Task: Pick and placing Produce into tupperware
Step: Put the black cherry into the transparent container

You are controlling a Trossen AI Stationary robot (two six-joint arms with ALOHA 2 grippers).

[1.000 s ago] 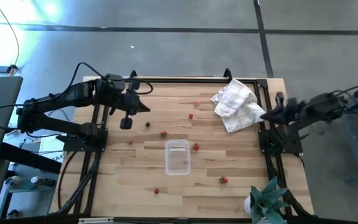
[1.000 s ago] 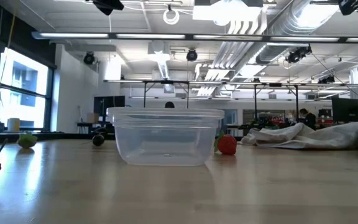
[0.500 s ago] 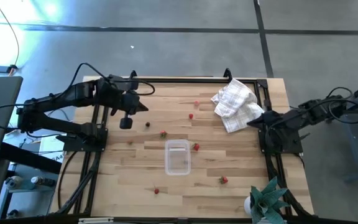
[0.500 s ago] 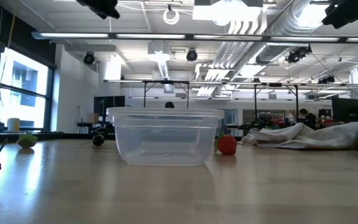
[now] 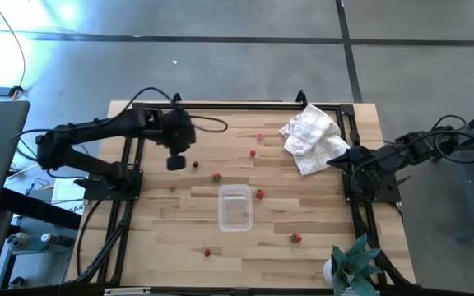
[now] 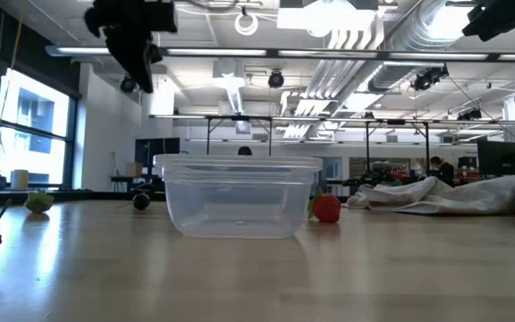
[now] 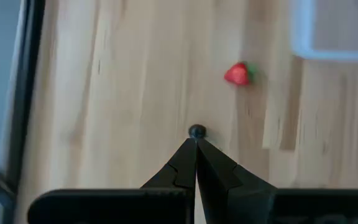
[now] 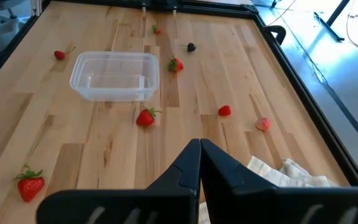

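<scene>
The left gripper [image 7: 196,144] hangs above the pale plank counter [image 5: 303,205], jaws pressed shut on nothing — a tiny dark round berry [image 7: 196,131] lies just off their tips, a red green-topped berry [image 7: 237,73] at two o'clock. The clear rounded-corner tupperware [image 5: 235,207] sits mid-counter. The right gripper [image 8: 200,149] — shut, empty — waits by the crumpled checked cloth [image 5: 311,137].

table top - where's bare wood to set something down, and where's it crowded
Bare wood: the strip between the tupperware and the table's left rail, and the far-left corner. Crowded: berries scattered around the container and beside the cloth at the far right.
</scene>
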